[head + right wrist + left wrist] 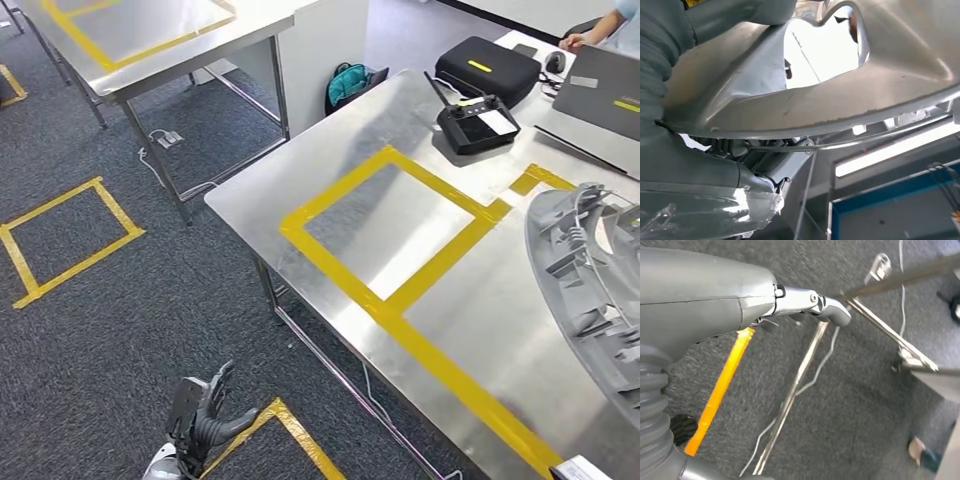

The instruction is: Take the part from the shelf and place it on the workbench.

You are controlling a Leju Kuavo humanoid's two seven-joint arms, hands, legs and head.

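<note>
Part: a large grey moulded part (585,290) with ribs and openings shows at the right edge of the head view, over the near right end of the workbench; whether it rests on the top or is held just above it cannot be told.
Workbench: a steel-topped workbench (340,185) with a yellow taped rectangle (389,235) in the middle of its top; the part lies to the right of that rectangle, apart from it.
Right hand: in the right wrist view the right hand (734,175) sits close beneath the part's grey underside (828,100), touching or nearly so; its thumb lies across the smooth face and fingers show behind the rim, but I cannot tell whether they grip.
Left hand: the left hand (204,415) hangs low at the near left, over the carpet beside yellow floor tape, well apart from the part, fingers apart and holding nothing.
Far end of bench: a black controller (477,122) with antennas, a black case (487,68) and a laptop (600,90).
Person: a hand (577,40) rests at the far right corner.
Floor: a teal bag (346,85) leans against a white partition beyond the bench.
</note>
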